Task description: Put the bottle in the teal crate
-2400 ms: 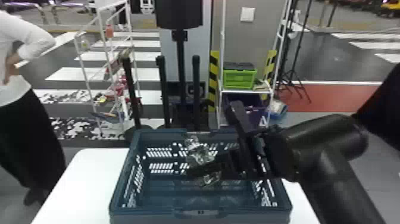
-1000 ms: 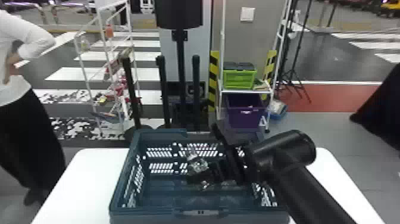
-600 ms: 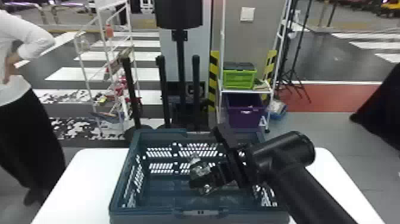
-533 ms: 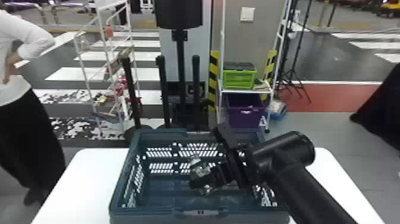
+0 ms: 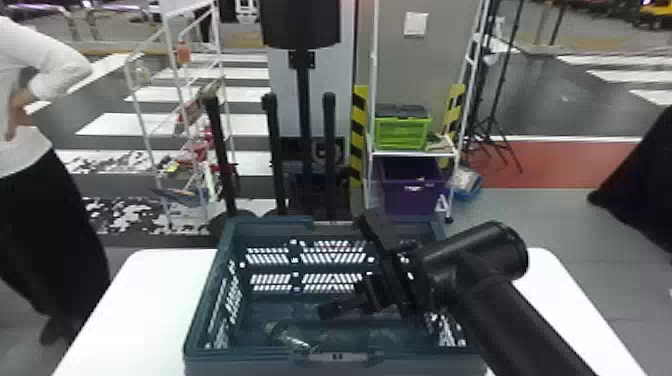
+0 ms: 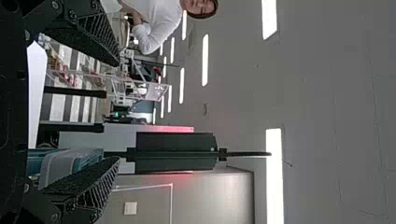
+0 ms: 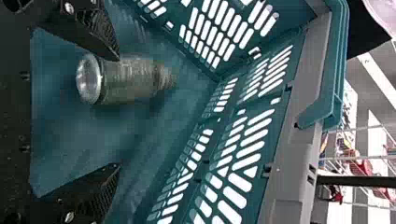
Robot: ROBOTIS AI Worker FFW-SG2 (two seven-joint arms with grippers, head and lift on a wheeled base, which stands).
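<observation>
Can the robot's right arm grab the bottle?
Probably yes: the right tool is open and down in the crate, close to the bottle, and nothing seems to block it.

A hand could come straight down into the crate [image 5: 202, 320] along its left wall and into its far left corner (the top is open there). Toward the right, the right gripper [image 5: 342, 265] takes up room inside, its fingers well apart, and the right arm [image 5: 515, 320] slants across the right wall and near right corner, blocking a way in from that side. Low by the near wall the bottle [image 5: 287, 336] lies in the way. Outside, the tabletop [image 5: 120, 310] leaves a passage between its left edge and the crate, and another on the right, partly crossed overhead by the arm. Behind the far wall, upright black posts [image 5: 277, 160] hinder a reach from the back.
</observation>
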